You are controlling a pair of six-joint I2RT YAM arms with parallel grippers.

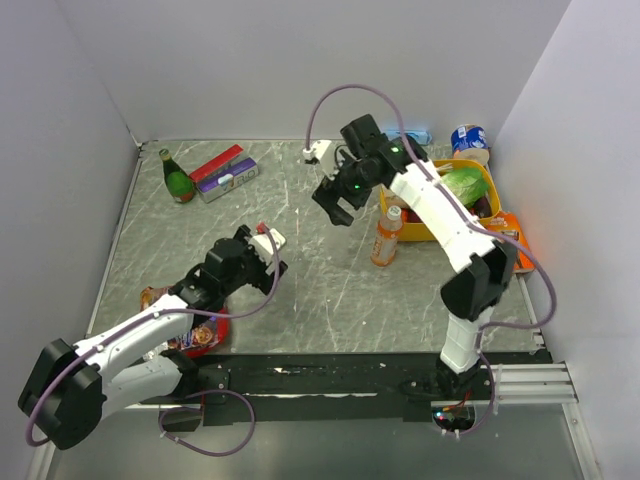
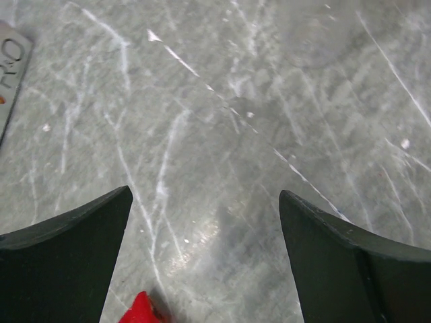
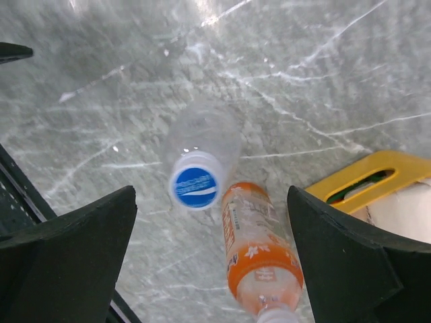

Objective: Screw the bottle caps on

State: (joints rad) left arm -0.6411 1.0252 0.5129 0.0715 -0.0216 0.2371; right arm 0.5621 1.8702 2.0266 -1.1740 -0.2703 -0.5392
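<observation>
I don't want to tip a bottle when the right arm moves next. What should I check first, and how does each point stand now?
1. Right pincer open, holding nothing: ok.
2. Blue cap seated on the clear bottle: ok; tightness: cannot tell.
3. Whitish cap on the orange bottle: ok; tightness: cannot tell.
4. Both bottles upright: ok.
5. Room between the bottles: not ok, they stand very close; touching: cannot tell.
6. Left pincer open and empty over the table: ok.
</observation>
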